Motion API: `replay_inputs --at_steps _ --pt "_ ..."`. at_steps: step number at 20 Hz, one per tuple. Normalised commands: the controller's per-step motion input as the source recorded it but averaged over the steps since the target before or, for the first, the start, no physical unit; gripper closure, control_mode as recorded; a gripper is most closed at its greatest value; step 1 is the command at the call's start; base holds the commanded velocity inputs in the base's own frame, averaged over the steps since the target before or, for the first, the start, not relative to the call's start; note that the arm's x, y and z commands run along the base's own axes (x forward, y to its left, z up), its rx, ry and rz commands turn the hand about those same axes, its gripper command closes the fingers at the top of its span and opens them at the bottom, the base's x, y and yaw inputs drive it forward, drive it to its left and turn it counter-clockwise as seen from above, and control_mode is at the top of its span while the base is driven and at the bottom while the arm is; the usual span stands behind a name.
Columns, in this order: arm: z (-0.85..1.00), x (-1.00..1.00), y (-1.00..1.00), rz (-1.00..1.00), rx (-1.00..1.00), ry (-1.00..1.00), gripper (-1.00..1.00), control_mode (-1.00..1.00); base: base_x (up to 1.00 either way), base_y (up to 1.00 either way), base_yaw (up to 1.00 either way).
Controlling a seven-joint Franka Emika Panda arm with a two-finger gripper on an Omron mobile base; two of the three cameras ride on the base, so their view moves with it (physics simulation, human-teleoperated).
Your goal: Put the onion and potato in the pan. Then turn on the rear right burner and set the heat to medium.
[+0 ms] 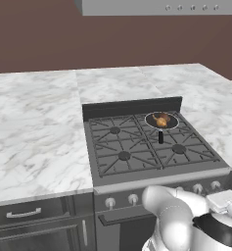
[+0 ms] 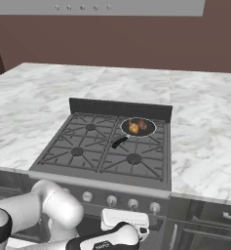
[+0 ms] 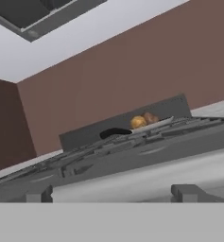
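1. The onion (image 2: 133,128) and the potato (image 2: 142,125) both lie inside the pan (image 2: 138,127), side by side and touching or nearly so. The loading half of the task looks done.

2. The pan sits on the rear right burner (image 1: 161,121) of the gas stove (image 1: 151,144), its black handle pointing toward the stove's front edge. In the hand view the two vegetables show above the pan's pale rim, in front of the dark backguard (image 3: 127,124).

3. The step in hand, judging from this, is the burner control: the arm is folded low in front of the stove, near the row of knobs (image 2: 132,203) on the front panel.

4. The gripper (image 3: 111,193) has its fingers (image 3: 186,193) spread wide and pinching nothing; they look up along the stove's front edge.

5. The next move calls for picking out the knob that serves the rear right burner, which I cannot tell from the pictures. Then bring the spread fingers around it, close, and turn it partway to a medium setting, not to the stop.

6. The marble tabletop (image 1: 34,127) on either side of the stove plays no part now.
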Motion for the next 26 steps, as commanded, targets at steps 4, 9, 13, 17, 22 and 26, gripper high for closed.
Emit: replay_inputs --at_steps 4,9,13,17,22,26 --pt "-0.04 0.04 0.00 -0.18 0.00 0.00 -1.00 -1.00 0.00 0.00 0.00" --pt "-0.05 0.00 0.00 -0.10 0.00 0.00 -1.00 -1.00 0.00 0.00 0.00" --pt "-0.18 0.00 -0.02 -0.03 0.00 0.00 -1.00 -1.00 0.00 0.00 0.00" --pt "-0.33 0.00 -0.08 -0.01 0.00 0.00 -1.00 -1.00 0.00 0.00 0.00" --pt "-0.27 0.00 -0.11 0.00 0.00 0.00 -1.00 -1.00 0.00 0.00 0.00" --pt "-0.08 0.00 -0.13 0.00 0.00 0.00 -1.00 -1.00 0.00 0.00 0.00"
